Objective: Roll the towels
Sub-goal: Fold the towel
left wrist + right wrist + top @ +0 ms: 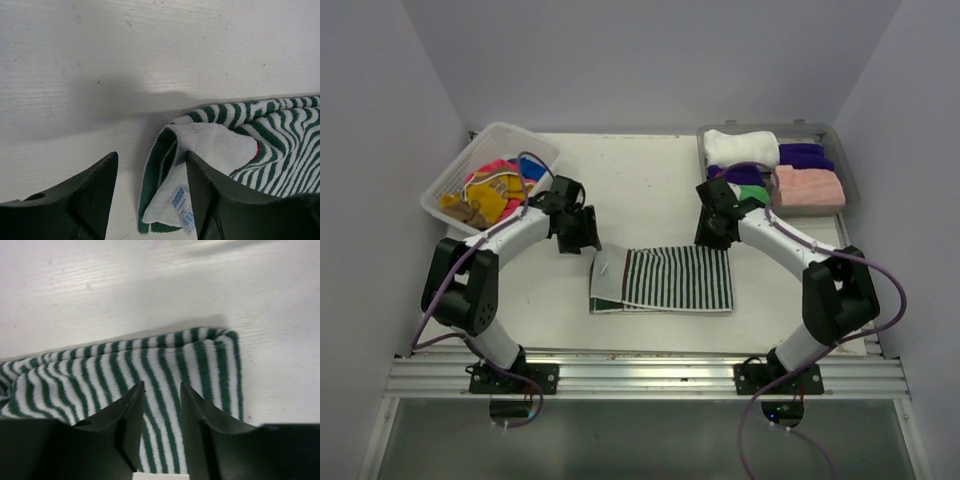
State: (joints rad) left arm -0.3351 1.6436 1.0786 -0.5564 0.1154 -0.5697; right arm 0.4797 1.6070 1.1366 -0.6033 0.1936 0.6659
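The green-and-white striped terry towel (665, 280) is laid flat on the white table (640, 180), between the two arms. It is folded into a long rectangle and is not yet rolled. At its left end a plain pale band and a small printed label (182, 207) are exposed.

The left gripper (582, 238) is held just off that pale band with its jaws set wide apart, and nothing is clasped between them. The right gripper (715, 235) is poised over the towel's far right corner. Only a narrow gap is left between its jaws, the stripes are seen lying flat below, and no cloth is seen pinched.

Several faults can be expected from here:
- If only the top layer is caught at the left end, the fold is likely to be pulled open and the layers slid apart.
- If the pale band is wound in as it lies, a lumpy, skewed core is likely to be formed.
- With so narrow a gap on the right, the edge may be missed, or the cloth pushed along the smooth table rather than lifted.
- If one side is advanced ahead of the other, a cone may be produced instead of a roll.

Further out, neatly rolled towels (790, 170) are packed in the shallow grey plastic tray (848, 165). Loose towels (485, 195) are heaped in the white lattice plastic basket (500, 130).
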